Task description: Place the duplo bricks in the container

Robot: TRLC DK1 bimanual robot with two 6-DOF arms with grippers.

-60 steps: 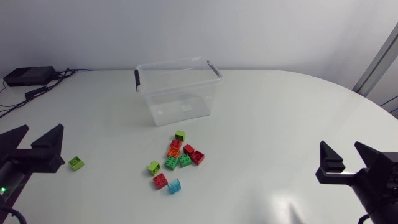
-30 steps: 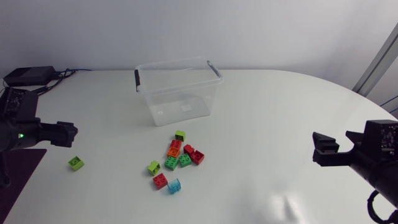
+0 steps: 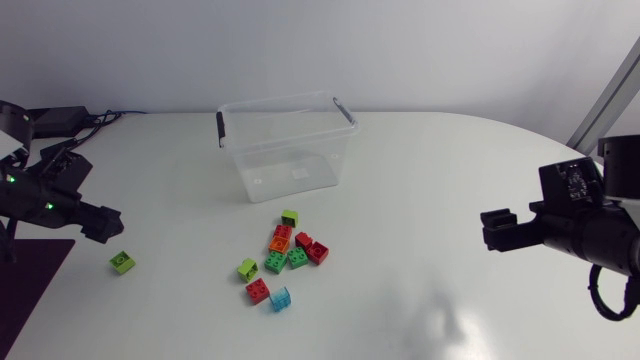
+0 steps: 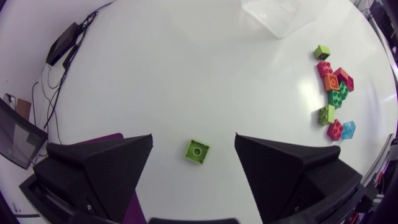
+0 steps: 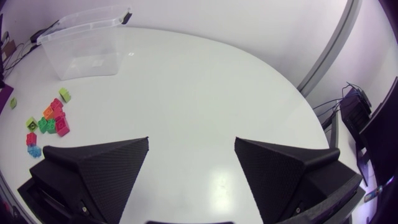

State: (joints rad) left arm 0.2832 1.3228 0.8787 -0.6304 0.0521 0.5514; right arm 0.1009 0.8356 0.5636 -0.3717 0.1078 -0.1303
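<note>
Toward the far side of the table (image 3: 420, 180), near its middle, a clear container (image 3: 285, 150) is set upright and open-topped, with a black clip at each short end. On its near side, close by, the bricks (image 3: 297, 258) are scattered in a loose cluster on the tabletop, all of them outside the container. A lime one is placed nearest the container, then red and orange ones touching, with greens and more reds packed beside them. Another lime one is set slightly apart on the left. A red brick (image 3: 258, 291) and a blue brick (image 3: 281, 298) are found at the near end, just beside each other. One lone brick (image 4: 196, 151), lime, is noted well apart from the cluster, off toward the left side of the table. The left claw (image 3: 100, 222) is held above the table near this lone brick, on its far side as seen from the head camera. From its wrist camera the two fingers are seen spread wide with nothing gripped. The lone brick is framed between them on the table below and is touched by neither. The right claw (image 5: 191, 139) is held over the right part of the table, well apart from bricks and container. Its fingers are likewise seen wide apart, nothing is held, and only tabletop is seen between them. The cluster and container are seen far ahead of it and off to one side. A black box (image 3: 45, 120) with cables is noted at the far left corner.
</note>
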